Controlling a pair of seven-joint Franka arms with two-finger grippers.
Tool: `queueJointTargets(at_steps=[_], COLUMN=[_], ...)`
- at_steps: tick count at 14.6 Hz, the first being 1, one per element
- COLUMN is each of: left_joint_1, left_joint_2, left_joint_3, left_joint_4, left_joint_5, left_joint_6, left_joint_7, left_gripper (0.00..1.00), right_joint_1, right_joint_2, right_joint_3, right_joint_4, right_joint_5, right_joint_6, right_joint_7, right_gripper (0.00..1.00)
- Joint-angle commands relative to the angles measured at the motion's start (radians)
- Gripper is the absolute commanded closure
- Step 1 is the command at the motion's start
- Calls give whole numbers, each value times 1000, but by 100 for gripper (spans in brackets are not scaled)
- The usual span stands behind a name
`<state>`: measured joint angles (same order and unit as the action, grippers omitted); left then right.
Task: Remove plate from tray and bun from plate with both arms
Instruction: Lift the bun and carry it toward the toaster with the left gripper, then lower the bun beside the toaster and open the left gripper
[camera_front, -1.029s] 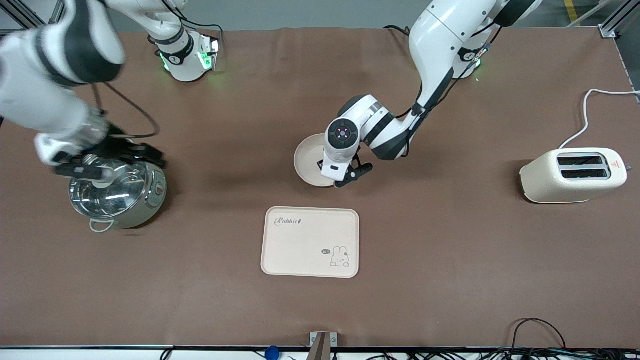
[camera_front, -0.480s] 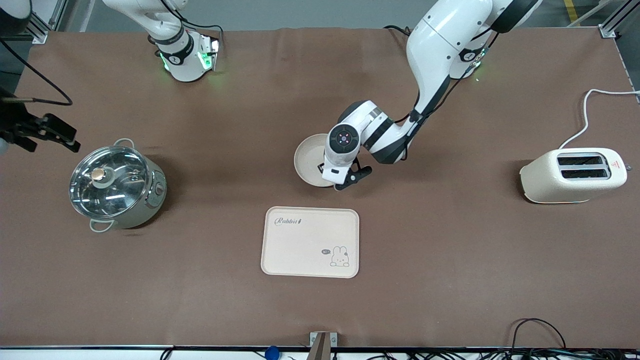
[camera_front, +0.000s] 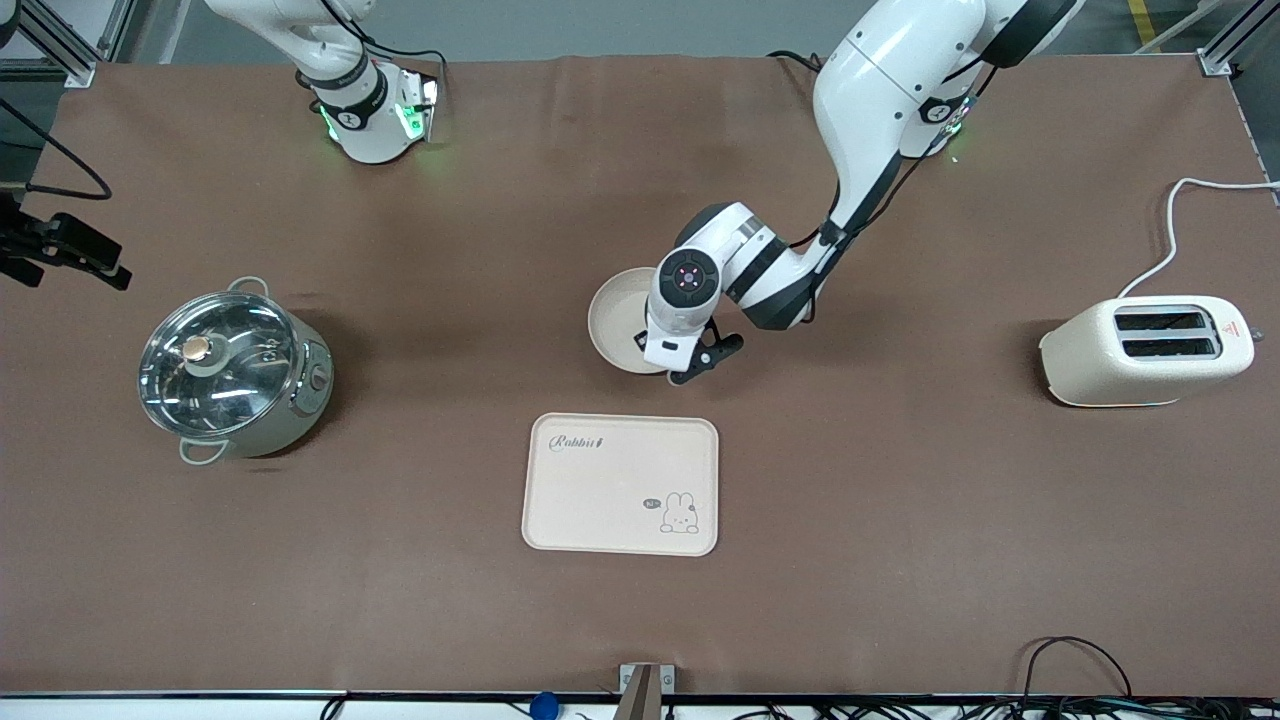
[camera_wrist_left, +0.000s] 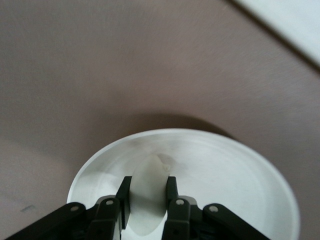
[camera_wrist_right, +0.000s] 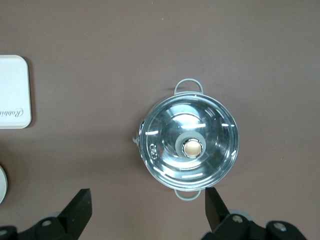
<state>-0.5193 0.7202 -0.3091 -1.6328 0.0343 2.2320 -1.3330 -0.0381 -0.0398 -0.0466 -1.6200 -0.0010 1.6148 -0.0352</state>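
Our right gripper (camera_wrist_right: 145, 220) had lifted off the lidded steel pot (camera_front: 232, 375), fingers wide; the left gripper (camera_wrist_left: 148, 207) pinched the white bun on the round cream-white plate (camera_front: 614, 322) by its sides.

plate (camera_front: 612, 325) half hidden under left claw (camera_wrist_left: 148, 201), right claw (camera_wrist_right: 147, 207) cropped

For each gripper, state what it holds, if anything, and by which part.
The left gripper is shut on the bun, pinching its sides. The right gripper is open above the pot, holding nothing.
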Motion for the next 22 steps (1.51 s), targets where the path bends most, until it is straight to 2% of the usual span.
queueJointTargets(at_steps=[1, 5, 7, 10, 13, 16, 17, 18, 19, 20, 22], left_joint_1=[36, 186, 281, 431, 517, 561, 573, 574, 575, 578, 576], left_joint_2=[-94, -139, -133, -73, -41, -22, -16, -10, -10, -11, -22], left_joint_3=[5, 8, 7, 5, 5, 5, 5, 5, 5, 5, 5], left_joint_4=[23, 41, 27, 21, 13, -1, -1, -1, -1, 1, 7], left_joint_5=[18, 26, 103, 226, 260, 260, 263, 263, 262, 262, 262], left_joint_6=[-67, -107, -111, -114, -114, -114, -109, -107, -104, -104, -104], left_joint_7=[-17, 35, 63, 81, 141, 166, 166, 166, 166, 166, 166], left_gripper=[67, 64, 64, 61, 60, 56, 50, 34, 12, 1, 0], right_joint_1=[6, 12, 15, 15, 20, 23, 23, 23, 23, 23, 23], right_joint_2=[0, -2, -2, -8, -20, -18, -18, -18, -17, -17, -14], right_joint_3=[2, 2, 2, 1, 1, -4, -6, -6, -6, -6, -6], right_joint_4=[35, 35, 35, 35, 34, 34, 35, 34, 34, 34, 34], right_joint_5=[-17, -19, -19, -19, -19, -19, -19, -19, -19, -19, -19], right_joint_6=[-48, -68, -99, -128, -141, -138, -138, -136, -134, -131, -128], right_joint_7=[-5, -8, -6, -6, -5, -5, -5, -5, -5, -5, 0], right_gripper=[0, 0, 0, 0, 0, 0, 0, 0, 0, 0, 0])
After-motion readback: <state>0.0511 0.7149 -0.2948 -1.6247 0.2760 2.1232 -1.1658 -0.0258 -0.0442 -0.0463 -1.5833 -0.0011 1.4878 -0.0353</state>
